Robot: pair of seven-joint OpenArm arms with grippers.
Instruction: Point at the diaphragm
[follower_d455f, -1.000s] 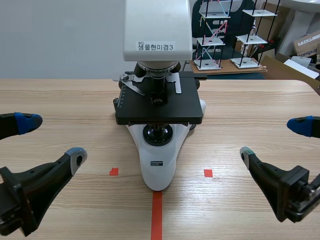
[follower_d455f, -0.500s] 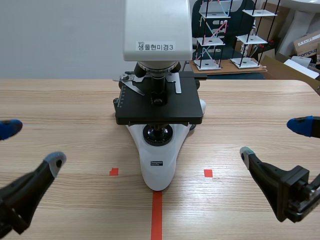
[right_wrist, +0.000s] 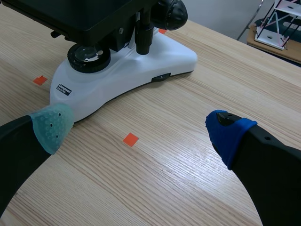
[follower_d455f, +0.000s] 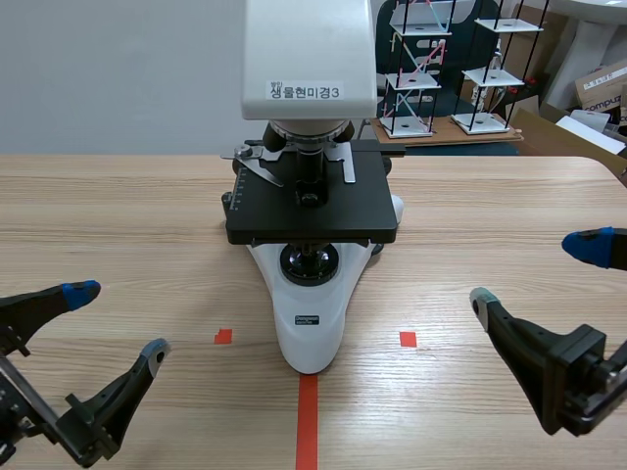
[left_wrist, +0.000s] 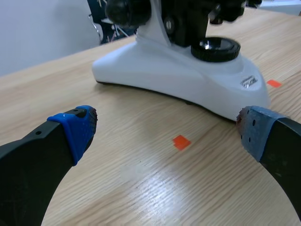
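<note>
Both jaws gape wide; microscope [follower_d455f: 312,211] untouched between them.

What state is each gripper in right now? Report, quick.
Left gripper: open, holding nothing.
Right gripper: open, holding nothing.

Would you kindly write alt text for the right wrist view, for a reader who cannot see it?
A white microscope stands on a wooden table ahead of the right gripper, whose fingers are open and hold nothing. Its black stage overhangs the round light lens on the base.
</note>
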